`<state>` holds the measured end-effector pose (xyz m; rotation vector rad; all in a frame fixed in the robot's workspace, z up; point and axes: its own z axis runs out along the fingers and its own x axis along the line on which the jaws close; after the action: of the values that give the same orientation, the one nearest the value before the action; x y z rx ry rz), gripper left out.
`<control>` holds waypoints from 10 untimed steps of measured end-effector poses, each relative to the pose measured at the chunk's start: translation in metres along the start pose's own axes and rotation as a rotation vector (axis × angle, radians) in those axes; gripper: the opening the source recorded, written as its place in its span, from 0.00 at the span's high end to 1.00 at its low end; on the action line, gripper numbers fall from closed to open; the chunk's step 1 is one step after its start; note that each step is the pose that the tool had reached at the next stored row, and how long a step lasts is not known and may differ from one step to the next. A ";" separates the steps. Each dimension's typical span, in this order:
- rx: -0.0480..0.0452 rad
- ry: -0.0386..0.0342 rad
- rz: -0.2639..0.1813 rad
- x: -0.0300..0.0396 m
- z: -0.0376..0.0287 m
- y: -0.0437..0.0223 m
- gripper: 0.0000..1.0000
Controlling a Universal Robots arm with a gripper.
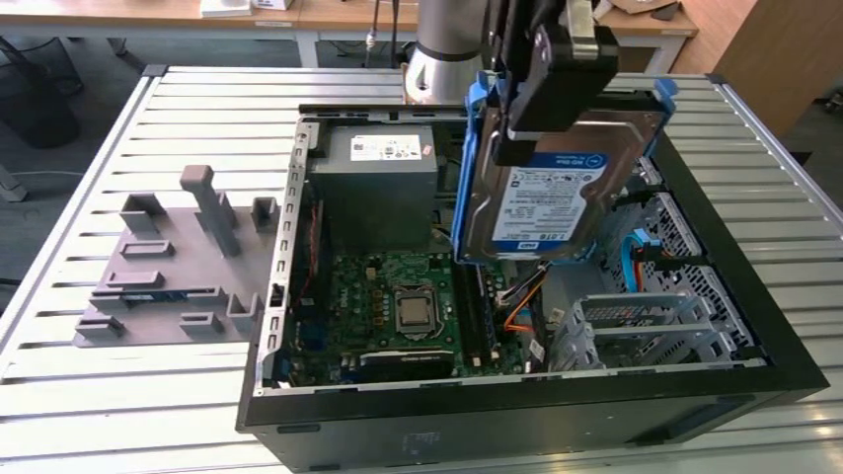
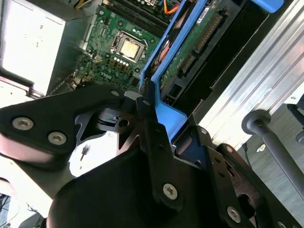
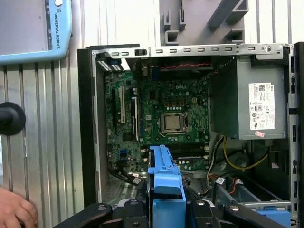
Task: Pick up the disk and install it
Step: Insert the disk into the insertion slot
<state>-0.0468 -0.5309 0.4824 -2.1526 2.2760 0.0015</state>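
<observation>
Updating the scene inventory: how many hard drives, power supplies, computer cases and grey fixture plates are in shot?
Silver rectangular hard drive in a blue plastic frame: 1
Grey boxy metal power supply: 1
Black open computer case: 1
Grey plastic fixture plate: 1
Total: 4

You have one blue-framed disk (image 1: 554,193), one robot hand (image 1: 527,148), one open computer case (image 1: 527,415), one power supply (image 1: 375,183), one circuit board (image 1: 362,296) carrying one processor (image 1: 415,311), one grey rack (image 1: 172,267), one blue-edged tablet (image 3: 28,28), one person's hand (image 3: 16,211) and one slatted tabletop (image 1: 118,395).
</observation>
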 end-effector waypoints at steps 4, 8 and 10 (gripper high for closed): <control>-0.0002 0.0001 0.000 0.0056 0.0012 -0.0105 0.64; -0.0003 0.0002 0.000 0.0099 0.0027 -0.0191 0.64; -0.0003 0.0000 0.000 0.0141 0.0037 -0.0211 0.64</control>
<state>-0.0265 -0.5461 0.4787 -2.1527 2.2761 0.0018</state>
